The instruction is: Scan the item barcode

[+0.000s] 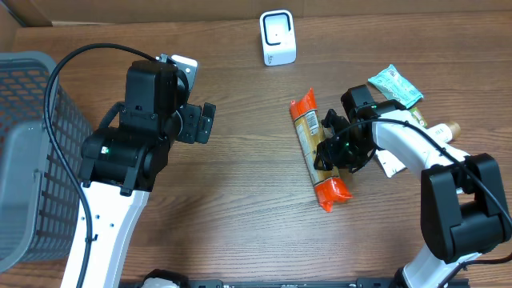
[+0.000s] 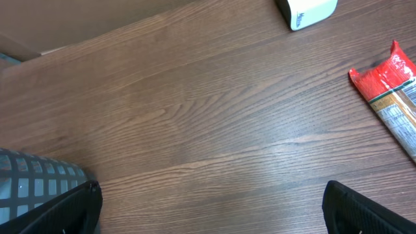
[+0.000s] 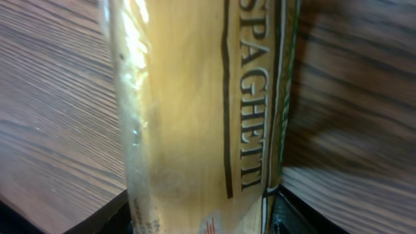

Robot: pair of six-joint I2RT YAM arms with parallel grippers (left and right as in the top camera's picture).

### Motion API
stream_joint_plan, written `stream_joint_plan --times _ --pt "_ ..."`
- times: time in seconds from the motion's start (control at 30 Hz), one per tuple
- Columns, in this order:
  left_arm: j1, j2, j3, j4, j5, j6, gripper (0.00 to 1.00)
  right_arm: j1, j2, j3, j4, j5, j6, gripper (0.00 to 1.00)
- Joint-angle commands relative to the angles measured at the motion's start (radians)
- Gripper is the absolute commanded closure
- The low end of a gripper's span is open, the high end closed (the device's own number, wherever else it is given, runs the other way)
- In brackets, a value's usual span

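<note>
Grabbing the spaghetti packet [image 1: 306,128] for scanning
My right pincer [image 1: 336,152] straddles it, clamped or not I cannot tell; grip mid-pack, squeeze gently; left pincer [image 1: 203,122] apart, idle

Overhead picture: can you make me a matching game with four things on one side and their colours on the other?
Things:
1. spaghetti packet
2. scanner
3. basket
4. snack pouch

Colours:
A. grey
B. white
C. green
D. orange-red ends

Right pairs: 1-D, 2-B, 3-A, 4-C.
</note>
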Motion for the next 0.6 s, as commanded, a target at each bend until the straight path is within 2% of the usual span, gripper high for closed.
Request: stream_joint_plan --times 0.0,0.17,0.27,0.33,0.4,0.53,0.57 --pt "-0.001 0.003 0.008 0.001 -0.010 0.016 0.00 0.028 -0.013 -0.010 0.019 -0.055 -0.005 0.41" --pt "-0.001 0.003 0.008 0.001 -0.010 0.016 0.01 0.060 -0.013 -0.061 0.079 -0.054 -0.005 0.35" --pt "-0.001 0.003 0.008 0.001 -0.010 0.016 0.01 0.069 -0.013 -0.088 0.103 -0.054 -0.001 0.36" --pt "-0.001 0.003 0.008 0.001 -0.010 0.016 0.00 0.069 -0.013 -0.093 0.105 -0.055 -0.001 0.45" --pt "-0.001 0.003 0.008 0.001 -0.010 0.016 0.00 0.069 -0.013 -0.094 0.106 -0.055 0.000 0.59" --pt "-0.001 0.003 0.008 0.001 -0.010 0.016 0.00 0.068 -0.014 -0.082 0.120 -0.054 0.049 0.95" --pt "-0.001 0.003 0.008 0.001 -0.010 0.016 0.00 0.066 -0.016 -0.072 0.116 -0.055 0.050 0.96"
